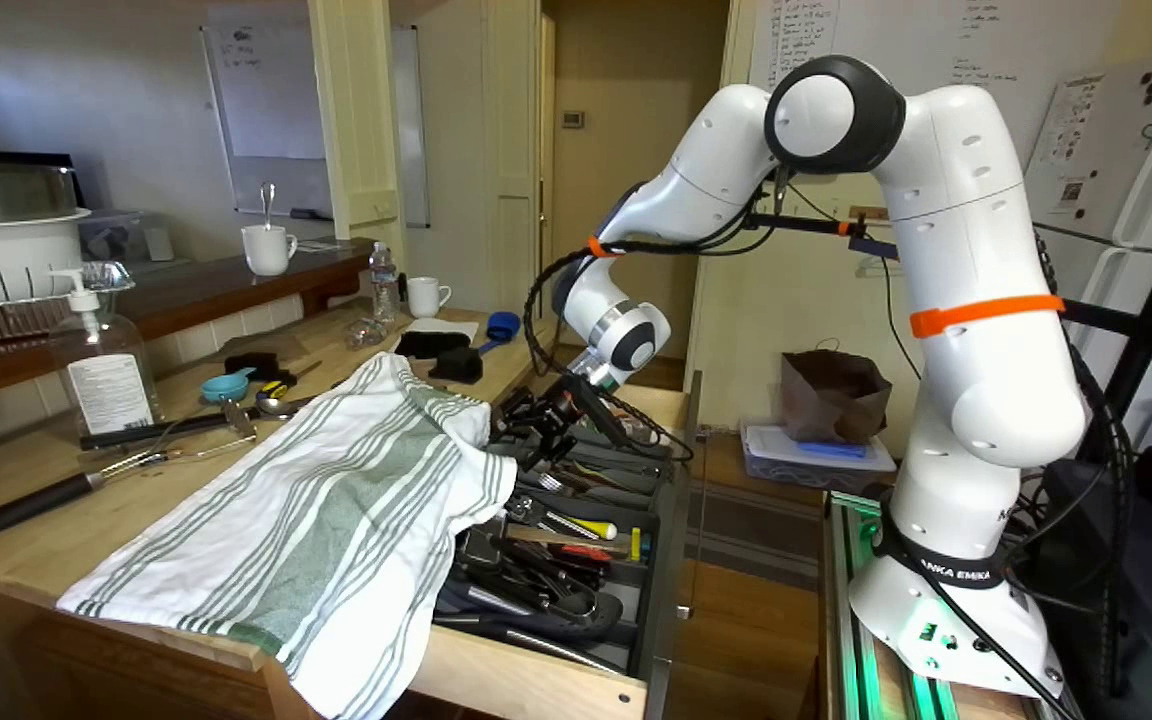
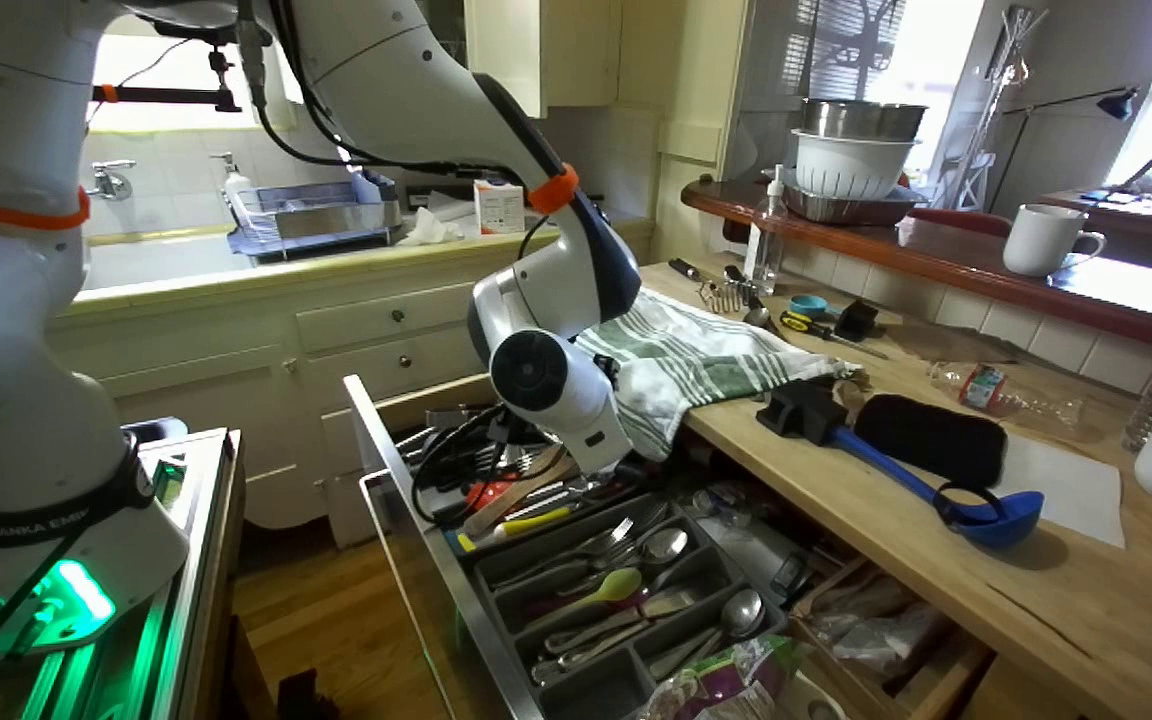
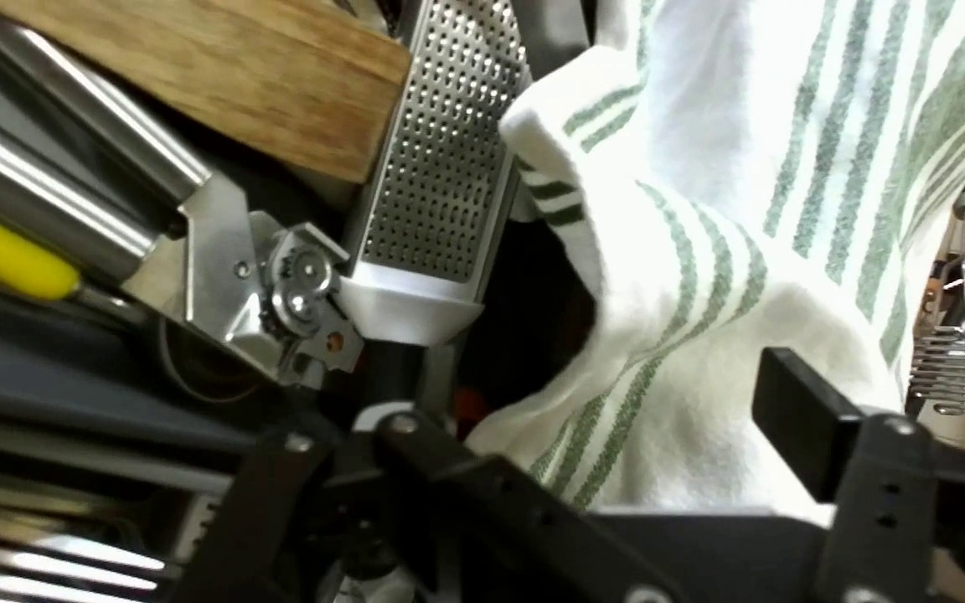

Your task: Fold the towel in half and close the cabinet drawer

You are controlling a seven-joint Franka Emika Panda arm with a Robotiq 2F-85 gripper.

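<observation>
The towel (image 1: 366, 490) is spread, wrinkled, across the wooden surface (image 1: 66, 548), with one edge draped over the cabinet drawer (image 1: 556, 682), which is pulled out. The gripper (image 1: 524, 437) is positioned low over the drawer, just beside the towel's draped edge. In the wrist view its jaws are set wide apart, with loose towel seen in the gap; whether contact is made cannot be told.
</observation>
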